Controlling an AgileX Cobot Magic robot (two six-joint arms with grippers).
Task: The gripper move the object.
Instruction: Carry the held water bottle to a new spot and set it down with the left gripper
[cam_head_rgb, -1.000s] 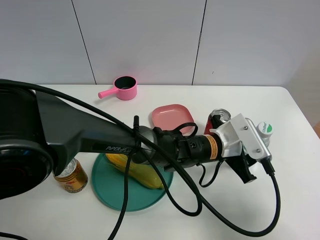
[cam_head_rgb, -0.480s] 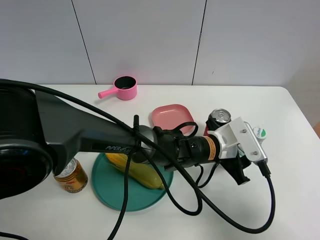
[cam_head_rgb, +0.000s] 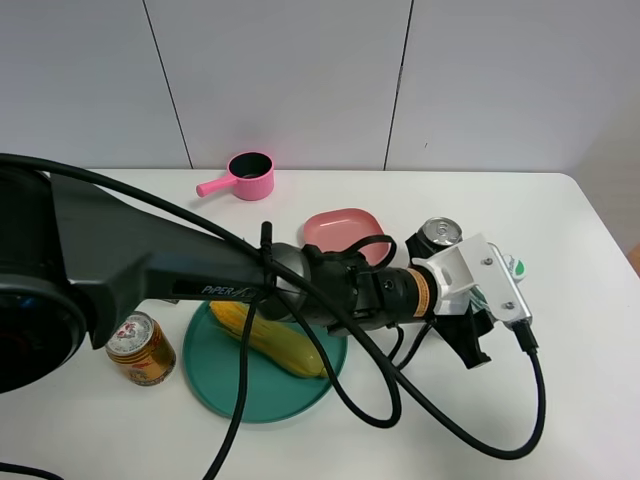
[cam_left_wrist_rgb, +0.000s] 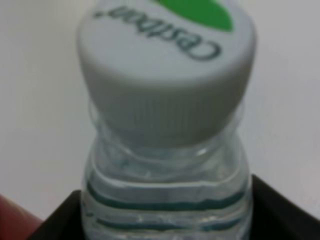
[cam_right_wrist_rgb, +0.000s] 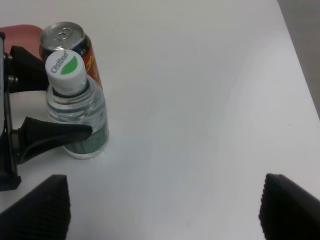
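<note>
My left gripper (cam_right_wrist_rgb: 67, 107) is clamped tight on the water bottle (cam_right_wrist_rgb: 82, 112), its black fingers (cam_right_wrist_rgb: 50, 134) pinching the green-labelled body. The bottle stands upright on the white counter (cam_right_wrist_rgb: 200, 100), just beside the red can (cam_right_wrist_rgb: 70, 40), toward the counter's right end. My right gripper (cam_right_wrist_rgb: 165, 210) hangs spread wide, holding nothing.

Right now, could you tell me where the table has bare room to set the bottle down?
Bare table lies right of the bottle, out to the right edge, and behind the red can toward the back right corner. The middle is crowded: red can close beside the bottle, pink plate, green plate, and the left arm reaching across.
</note>
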